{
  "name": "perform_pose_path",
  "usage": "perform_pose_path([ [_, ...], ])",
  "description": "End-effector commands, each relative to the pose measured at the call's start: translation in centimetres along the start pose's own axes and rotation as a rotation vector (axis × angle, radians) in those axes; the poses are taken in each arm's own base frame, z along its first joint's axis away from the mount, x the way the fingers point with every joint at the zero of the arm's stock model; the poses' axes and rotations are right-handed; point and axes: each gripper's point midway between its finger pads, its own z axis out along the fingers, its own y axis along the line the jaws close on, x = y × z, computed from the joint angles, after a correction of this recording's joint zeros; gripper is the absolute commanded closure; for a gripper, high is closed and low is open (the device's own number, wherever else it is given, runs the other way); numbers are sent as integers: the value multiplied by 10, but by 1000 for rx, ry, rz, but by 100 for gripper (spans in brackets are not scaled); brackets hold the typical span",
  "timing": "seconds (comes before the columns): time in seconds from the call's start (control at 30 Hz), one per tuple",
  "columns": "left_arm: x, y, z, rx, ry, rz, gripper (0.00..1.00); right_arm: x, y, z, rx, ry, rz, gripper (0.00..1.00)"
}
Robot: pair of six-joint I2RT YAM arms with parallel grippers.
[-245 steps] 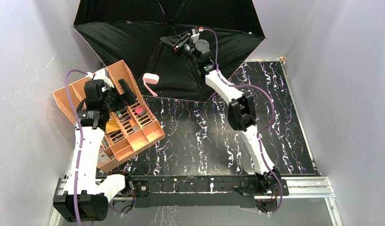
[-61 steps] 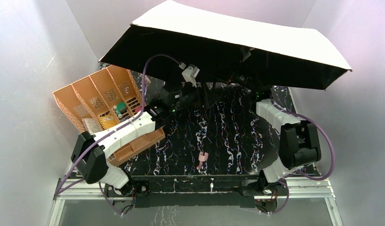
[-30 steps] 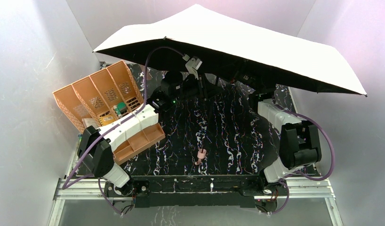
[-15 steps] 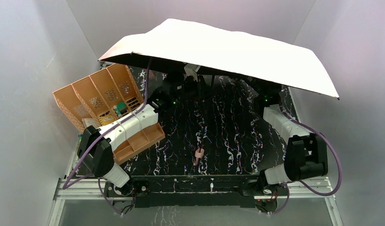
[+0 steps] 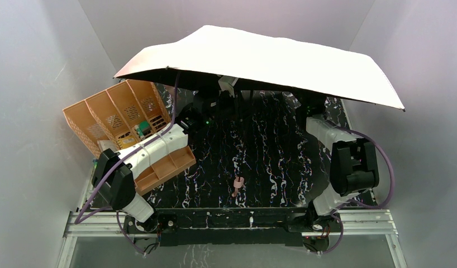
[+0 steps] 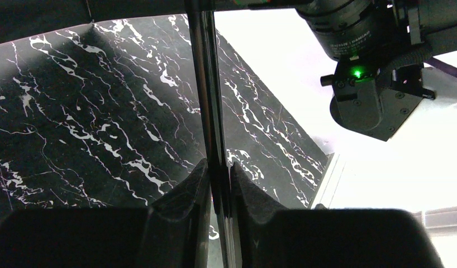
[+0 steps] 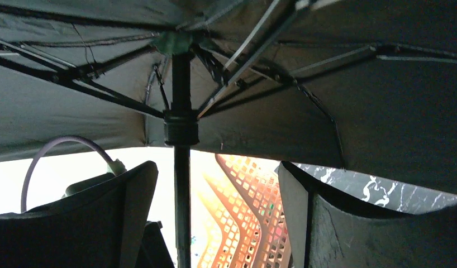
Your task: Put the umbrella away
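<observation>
Open umbrella (image 5: 260, 61) held aloft over the marbled tabletop (image 5: 271, 162), pale pink side up, black lining & metal ribs facing down. Left jaws clenched on the thin shaft (image 6: 208, 84) partway down. Right jaws released, spread wide either side of the shaft just below the runner (image 7: 181, 127), not touching it. Shaft slants toward the near edge, w/ the pink handle (image 5: 238, 183) low over the tabletop at centre front; contact w/ the surface unclear. Canopy covers the rear of the tabletop, its left corner near the orange organizer (image 5: 120, 114).
</observation>
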Motion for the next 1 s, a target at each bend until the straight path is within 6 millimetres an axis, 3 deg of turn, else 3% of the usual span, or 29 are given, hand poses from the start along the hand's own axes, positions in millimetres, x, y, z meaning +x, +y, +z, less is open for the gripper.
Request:
perform_pose_path([
  [0.0,-15,-21,-1,70,-32,62,100,-33,44,15,-134,-84,-85,12],
  [0.37,-15,-21,2,69,-22,71,100,-33,46,33,-150,-92,-105,11],
  [0.67,-18,-22,2,69,-23,75,100,-12,43,43,-164,-83,-187,11],
  [0.97,-14,-20,1,62,-18,69,100,-19,45,48,-161,-142,-221,12],
])
